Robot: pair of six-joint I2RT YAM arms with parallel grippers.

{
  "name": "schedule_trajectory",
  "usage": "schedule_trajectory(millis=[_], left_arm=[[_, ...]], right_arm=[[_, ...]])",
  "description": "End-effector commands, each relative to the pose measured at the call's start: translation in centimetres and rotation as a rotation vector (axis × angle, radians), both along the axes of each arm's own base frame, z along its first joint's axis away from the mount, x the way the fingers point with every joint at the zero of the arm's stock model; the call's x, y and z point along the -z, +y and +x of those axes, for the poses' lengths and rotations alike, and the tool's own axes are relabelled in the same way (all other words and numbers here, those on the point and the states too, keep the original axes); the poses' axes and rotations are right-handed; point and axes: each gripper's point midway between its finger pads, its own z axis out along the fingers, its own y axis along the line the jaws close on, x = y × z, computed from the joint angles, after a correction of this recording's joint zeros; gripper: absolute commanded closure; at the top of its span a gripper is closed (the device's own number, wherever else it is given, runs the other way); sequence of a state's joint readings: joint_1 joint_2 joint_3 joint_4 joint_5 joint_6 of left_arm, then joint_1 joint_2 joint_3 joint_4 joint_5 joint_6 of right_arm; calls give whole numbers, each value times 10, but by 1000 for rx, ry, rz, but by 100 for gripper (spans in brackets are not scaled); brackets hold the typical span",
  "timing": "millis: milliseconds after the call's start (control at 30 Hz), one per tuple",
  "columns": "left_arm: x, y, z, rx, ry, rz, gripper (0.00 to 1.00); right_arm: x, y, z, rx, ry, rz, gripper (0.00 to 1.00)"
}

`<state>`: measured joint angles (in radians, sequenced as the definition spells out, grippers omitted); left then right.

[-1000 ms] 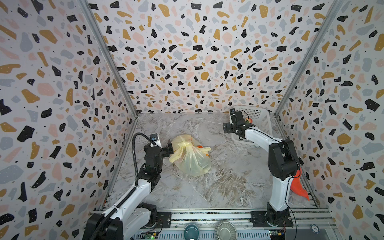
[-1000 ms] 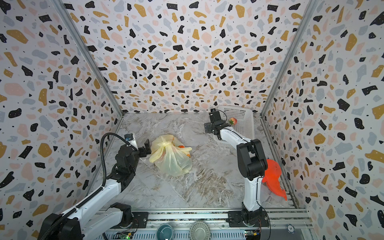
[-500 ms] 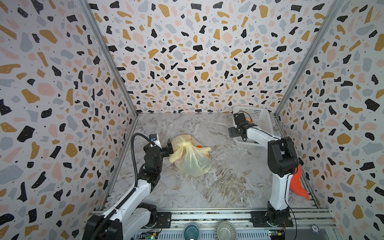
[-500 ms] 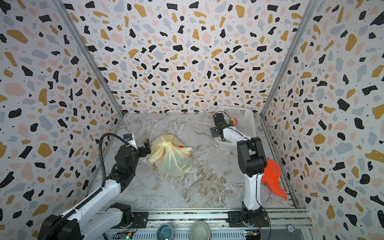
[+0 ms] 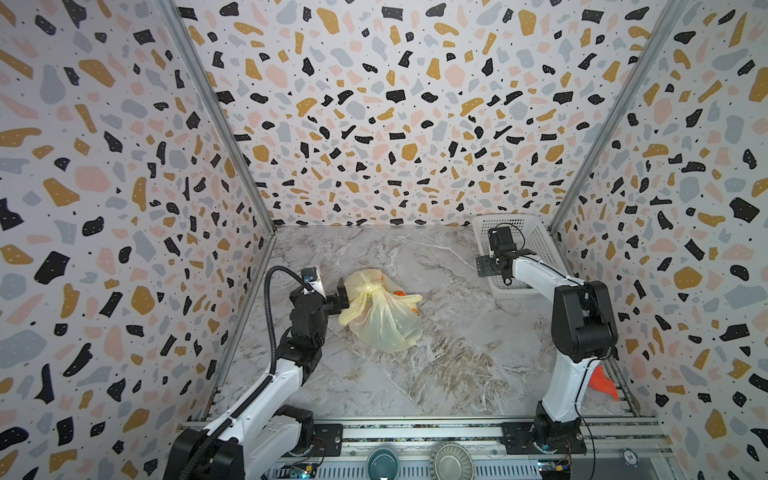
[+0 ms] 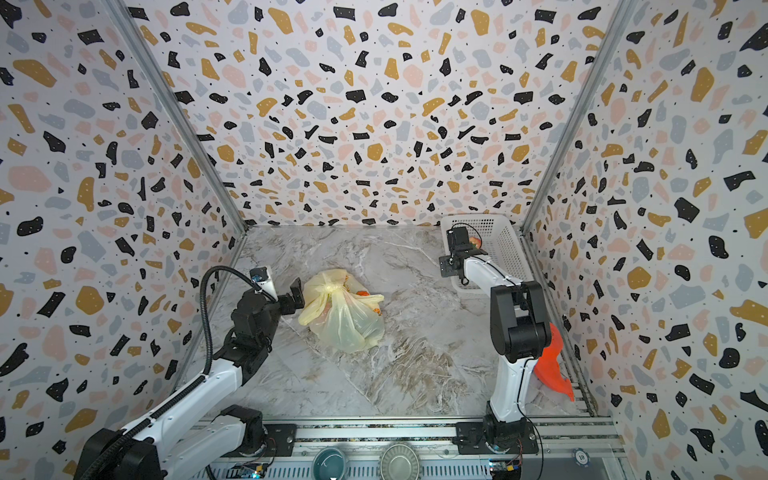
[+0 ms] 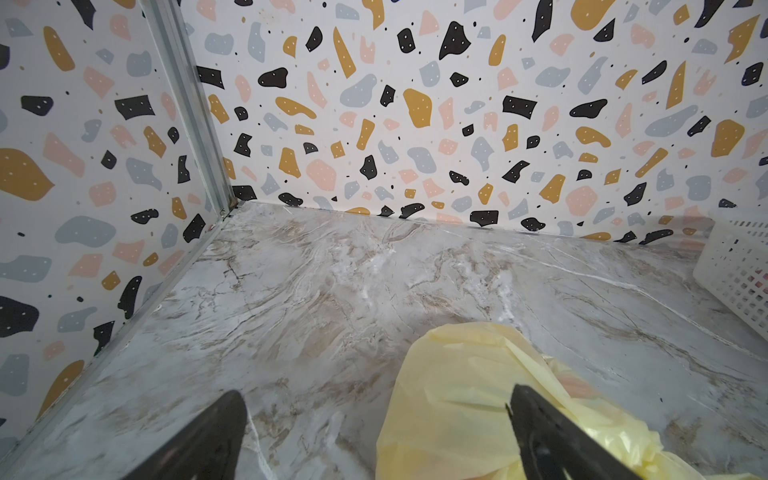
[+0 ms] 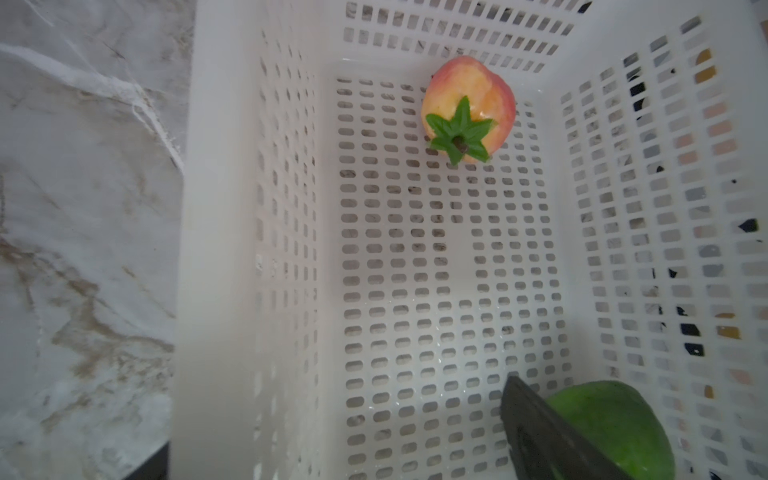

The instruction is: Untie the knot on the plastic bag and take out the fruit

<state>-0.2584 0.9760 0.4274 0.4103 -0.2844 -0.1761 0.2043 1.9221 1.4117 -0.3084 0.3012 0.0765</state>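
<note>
Our right gripper [image 5: 500, 243] has swung in over the white basket [image 5: 536, 245], jaws spread. Nearest, our left gripper [image 7: 374, 397] gapes just beside the plastic bag [image 5: 382, 320] mid-table. We judge it thin, light, slippery film. We'd pinch a handle tail by the knot [image 5: 371, 286], seemingly still tied.

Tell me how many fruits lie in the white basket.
2. A pink-yellow fruit with green leaves lies near one end wall of the basket; a green fruit lies by a side wall, only partly seen. Others may be hidden outside the wrist view.
</note>
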Motion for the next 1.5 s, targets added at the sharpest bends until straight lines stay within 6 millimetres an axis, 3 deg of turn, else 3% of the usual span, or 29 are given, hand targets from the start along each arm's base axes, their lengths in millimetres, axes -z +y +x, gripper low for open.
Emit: schedule_trajectory(millis=[0, 133, 333, 500, 667, 833, 1033, 1300, 1400, 1467], left_arm=[[-14, -6, 2, 27, -30, 4, 0], [-15, -14, 4, 54, 18, 19, 0], [-15, -15, 0, 53, 76, 15, 0], [-9, -13, -4, 42, 120, -6, 0], [-5, 3, -12, -53, 131, -44, 0], [-6, 7, -12, -84, 139, -53, 0], [-9, 6, -9, -78, 146, -55, 0], [-10, 7, -5, -80, 148, -56, 0], [-10, 6, -5, -77, 147, -57, 0], [-10, 7, -5, -79, 148, -53, 0]], right_arm=[[-18, -6, -2, 7, -14, -11, 6], [-33, 13, -6, -47, -26, 38, 4], [-69, 75, -40, -219, -40, 147, 2], [-90, 162, -98, -488, -64, 338, 2], [-102, 243, -167, -714, -83, 511, 7], [-88, 301, -216, -854, -33, 515, 10], [-71, 335, -240, -896, -18, 477, 16], [-42, 359, -232, -868, -7, 415, 27], [-31, 368, -227, -877, -11, 396, 34], [-24, 374, -226, -888, 5, 384, 49]])
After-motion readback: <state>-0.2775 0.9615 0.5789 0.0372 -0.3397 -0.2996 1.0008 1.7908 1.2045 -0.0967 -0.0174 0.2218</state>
